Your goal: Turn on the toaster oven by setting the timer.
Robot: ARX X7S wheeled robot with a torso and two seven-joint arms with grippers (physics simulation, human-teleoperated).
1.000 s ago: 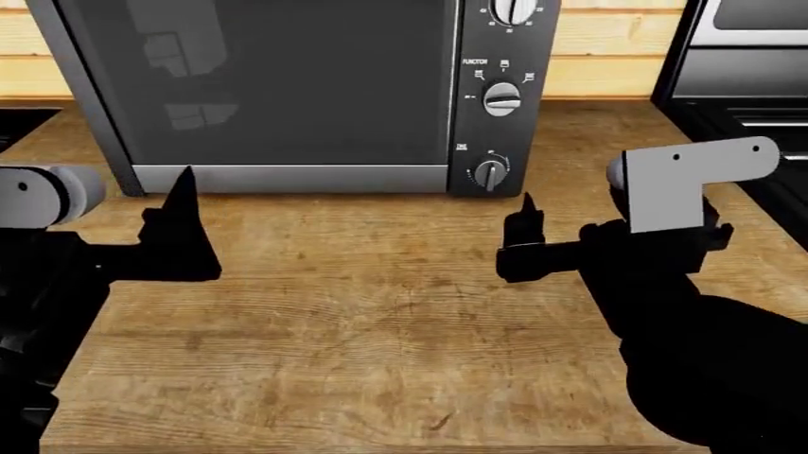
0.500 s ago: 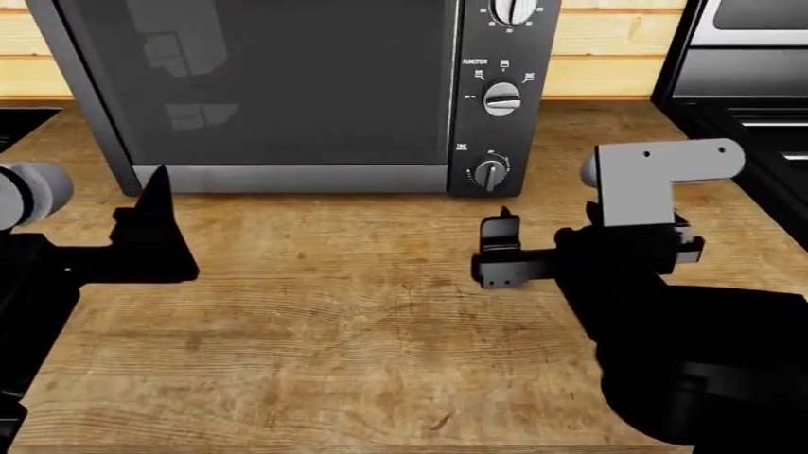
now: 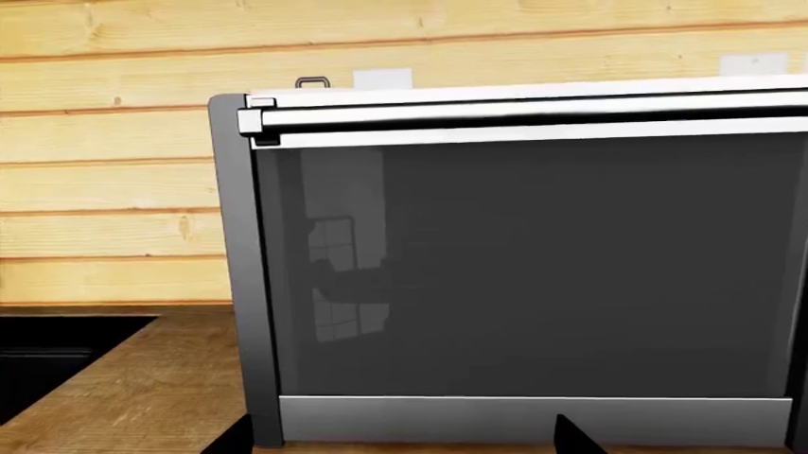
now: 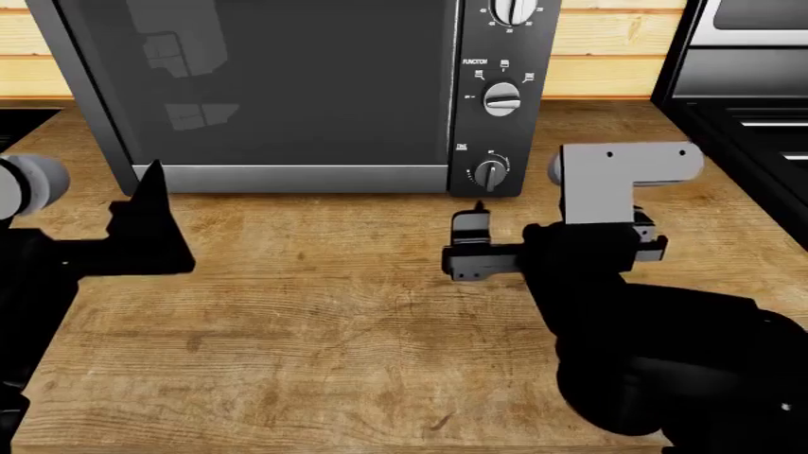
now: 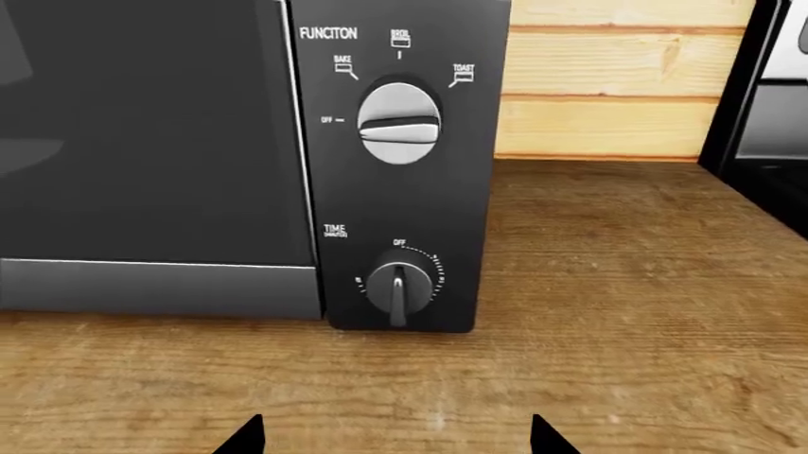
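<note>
1. Since the earlier head views, the right gripper [image 4: 468, 248] had slid leftward and nearer the robot across the wooden countertop [image 4: 316, 322], ending below the oven's control panel; the left gripper [image 4: 149, 222] had also drifted slightly left.
2. The large boxy dark grey toaster oven [image 4: 278, 85] stood at the back of the counter against the pale wood-plank wall [image 3: 114, 142].
3. The small round silver timer knob [image 5: 399, 287] sat lowest on the black panel, its ridge pointing straight up at the "OFF" mark, so the oven was judged not yet switched on.
4. Above it was the larger silver function knob [image 5: 399, 123].
5. The right gripper's black fingers [image 5: 546, 437] stood apart with the timer centred between them but well short of contact, apparently lined up for an approach.
6. The left gripper faced the dark glass door [image 3: 531, 265], its tips apart and holding nothing, seemingly parked clear.
</note>
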